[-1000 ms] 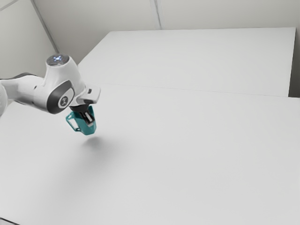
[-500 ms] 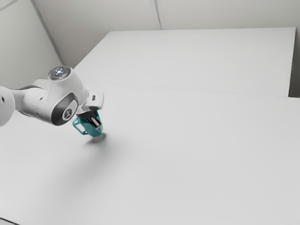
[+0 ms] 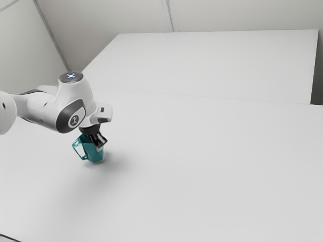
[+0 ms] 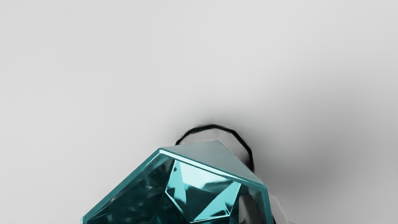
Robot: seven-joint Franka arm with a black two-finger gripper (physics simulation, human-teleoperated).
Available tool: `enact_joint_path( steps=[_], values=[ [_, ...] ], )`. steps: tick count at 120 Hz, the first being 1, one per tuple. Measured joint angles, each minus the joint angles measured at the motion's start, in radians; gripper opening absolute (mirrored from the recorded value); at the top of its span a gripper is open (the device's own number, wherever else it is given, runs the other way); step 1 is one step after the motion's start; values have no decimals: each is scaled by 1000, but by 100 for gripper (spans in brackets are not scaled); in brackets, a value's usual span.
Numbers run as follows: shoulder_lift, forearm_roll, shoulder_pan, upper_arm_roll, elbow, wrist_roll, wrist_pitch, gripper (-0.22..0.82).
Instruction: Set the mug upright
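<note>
Mug: the mug (image 3: 91,153) is sitting low under the claw (image 3: 101,143) — nearly upright, its body leaning a little. Its base is coming down close to the table (image 3: 212,166); whether it is touching, I can't tell.
Claw: it is pinching the mug's wall, one finger (image 4: 249,210) pressing inside the mug and the other finger (image 4: 278,207) pressing outside.
Handle: the handle (image 3: 77,153) is sticking out from the mug toward the exterior view's left.
Rim: the angular rim (image 4: 186,159) is facing up toward the wrist camera, and the mug's shiny, faceted inside is showing.
Arm: the white arm (image 3: 43,108) is reaching in from the exterior view's left and bending down above the mug.
Table: the pale top is spreading out all around the mug, a thin seam (image 3: 202,97) running across it well beyond the mug.
Shadow: a soft shadow (image 3: 108,174) is falling on the table just beside the mug.
Curve: in the wrist view a dark curve (image 4: 214,126) is showing past the mug's outer side — what is making it, I can't tell.
Wall: the grey wall (image 3: 116,15) is standing far behind the mug.
</note>
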Motion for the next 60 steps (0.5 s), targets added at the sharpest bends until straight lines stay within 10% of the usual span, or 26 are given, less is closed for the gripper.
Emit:
enact_joint_path(
  steps=[60],
  values=[
    [2, 5, -7, 0, -6, -70, -27, -13]
  ],
)
